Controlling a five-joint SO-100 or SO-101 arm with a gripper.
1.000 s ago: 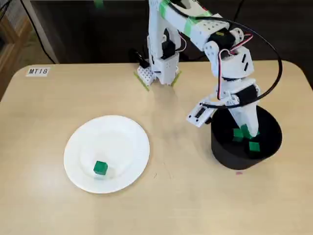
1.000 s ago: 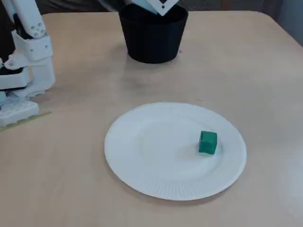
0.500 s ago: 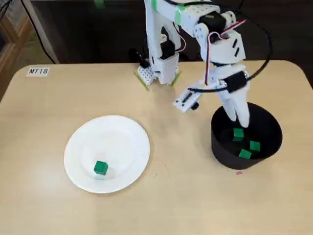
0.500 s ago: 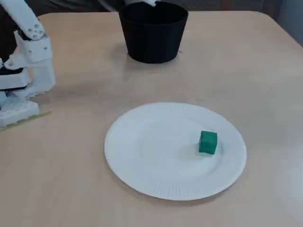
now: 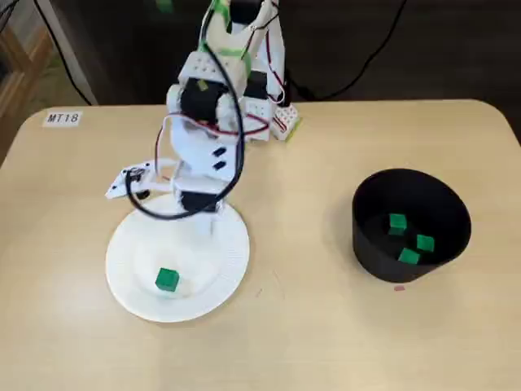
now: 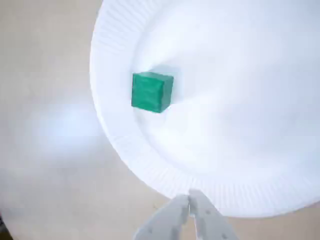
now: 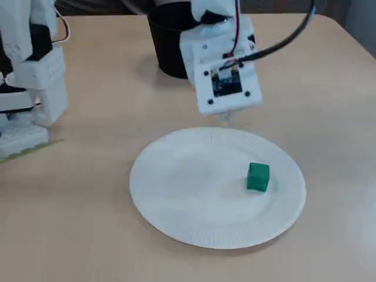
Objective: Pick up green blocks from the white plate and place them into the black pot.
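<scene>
1. Block. The green cube-shaped block [image 5: 167, 279] is sitting on the white round paper plate [image 5: 236, 265], lower left of frame in the high fixed view. In the low fixed view the block [image 7: 258, 177] is sitting right of centre, on the right half of the plate [image 7: 188, 194]. In the wrist view the block [image 6: 152, 92] is lying upper left of centre, just inside the ribbed rim of the plate [image 6: 240, 100]. Nothing is touching the block.

2. Claw. The white two-finger claw [image 6: 189, 199] is entering the wrist view from the bottom edge. The fingertips are pressing together w/ nothing between them, i.e. closed and empty. The tips are hanging over the plate rim. In the low fixed view the claw [image 7: 224, 117] is pointing down just above the far rim, apart from the block. In the high fixed view the wrist is hiding the claw at the plate's upper edge.

3. Pot. The black round pot [image 5: 383, 265] is standing at frame right, well apart from the plate. Three more green blocks [image 5: 408, 256] are lying on its bottom. In the low fixed view the arm is partly covering the pot [image 7: 167, 47], top centre.

4. Surroundings. Everything is resting on a beige tabletop [image 5: 309, 326]. A white label reading "MT18" [image 5: 63, 119] is lying upper left. The arm base [image 7: 41, 94] is standing at the left edge.
</scene>
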